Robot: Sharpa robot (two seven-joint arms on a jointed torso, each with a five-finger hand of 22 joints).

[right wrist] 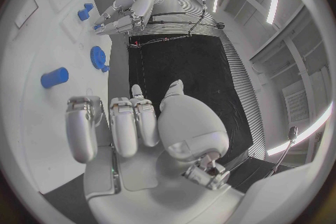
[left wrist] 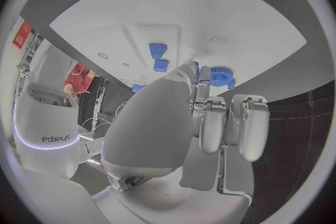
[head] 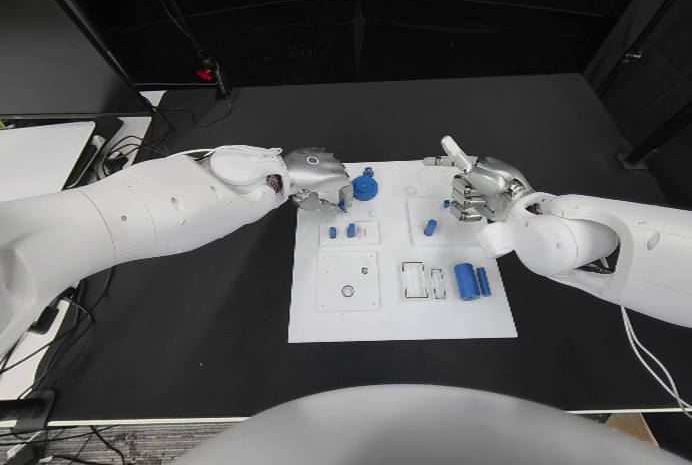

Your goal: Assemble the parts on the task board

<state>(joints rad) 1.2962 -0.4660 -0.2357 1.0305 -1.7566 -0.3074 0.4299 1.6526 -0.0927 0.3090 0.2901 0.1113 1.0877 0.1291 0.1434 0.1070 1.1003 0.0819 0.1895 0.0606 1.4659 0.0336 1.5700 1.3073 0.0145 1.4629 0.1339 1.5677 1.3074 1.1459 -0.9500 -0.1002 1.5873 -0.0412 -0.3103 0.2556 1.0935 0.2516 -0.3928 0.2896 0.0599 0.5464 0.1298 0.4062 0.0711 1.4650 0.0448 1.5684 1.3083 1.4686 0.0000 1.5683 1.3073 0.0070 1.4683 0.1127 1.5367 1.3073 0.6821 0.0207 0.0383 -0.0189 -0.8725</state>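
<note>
Bench [head: 216, 315] is black, and the white task board [head: 397, 320] lies flat in the middle of it; its long side runs from the robot's body out toward the far edge; nearest the body, on the board's right side, a fat blue cylinder [head: 464, 281] lies on its side with a thinner blue pin [head: 483, 281] just beside it, and both point away from the robot; a bit farther out, a short blue peg [head: 430, 226] lies near the right hand, also pointing mostly away; over on the left side two small blue pegs [head: 342, 231] sit close together in an oblong plate on the board; farther still, near the board's far edge, a round blue gear [head: 365, 189] with little teeth sits on the board; the left hand [head: 312, 175] is at the far left corner of the board, its fingers curled down right next to the gear, but I cannot tell if it holds or touches anything; the right hand [head: 479, 185] hangs over the far right part of the board, its fingers curled in together with nothing in them.
</note>
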